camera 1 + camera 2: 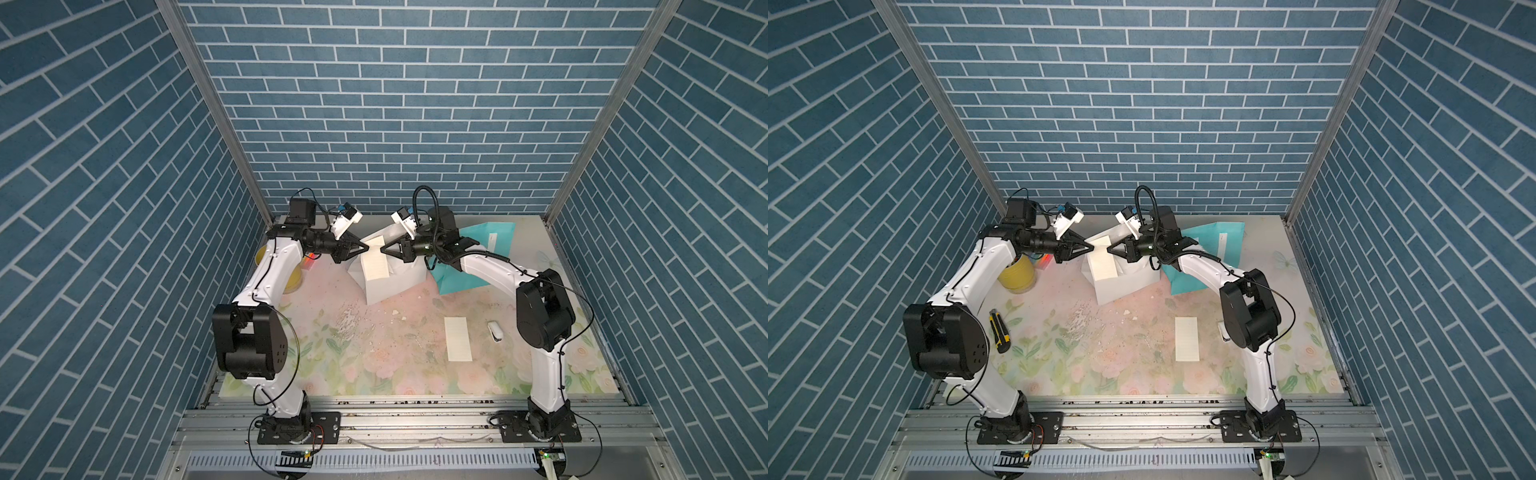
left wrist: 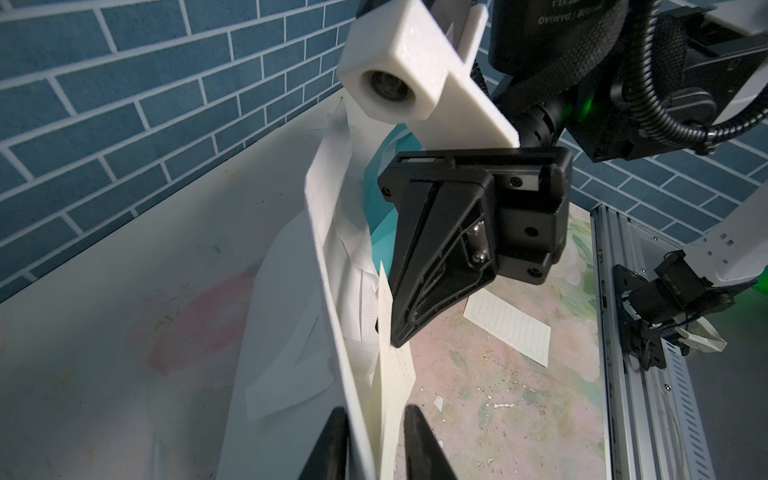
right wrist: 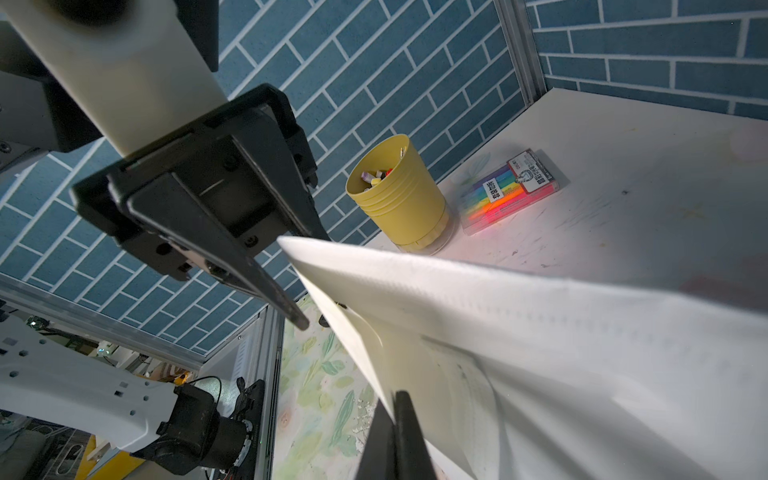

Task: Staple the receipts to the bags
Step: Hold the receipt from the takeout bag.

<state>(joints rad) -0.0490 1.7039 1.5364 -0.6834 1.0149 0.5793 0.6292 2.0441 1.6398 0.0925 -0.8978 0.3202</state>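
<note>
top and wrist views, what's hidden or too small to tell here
Yellow ribbed plastic pen cup: in a top view, mostly behind the left arm.
Teal paper gift bag: both top views, right arm covers its middle; any staple in its white slip too small.
Right gripper: right wrist view, shut on the white paper gift bag; fingers hide whether the cream paper receipt is pinched too.

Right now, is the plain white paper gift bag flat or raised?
Raised at the top: right gripper shut on the white bag, bottom edge on the table.

Floral table (image 1: 374, 365); receipt (image 1: 458, 338), stapler (image 1: 494, 331), teal bag (image 1: 505, 237)
</note>
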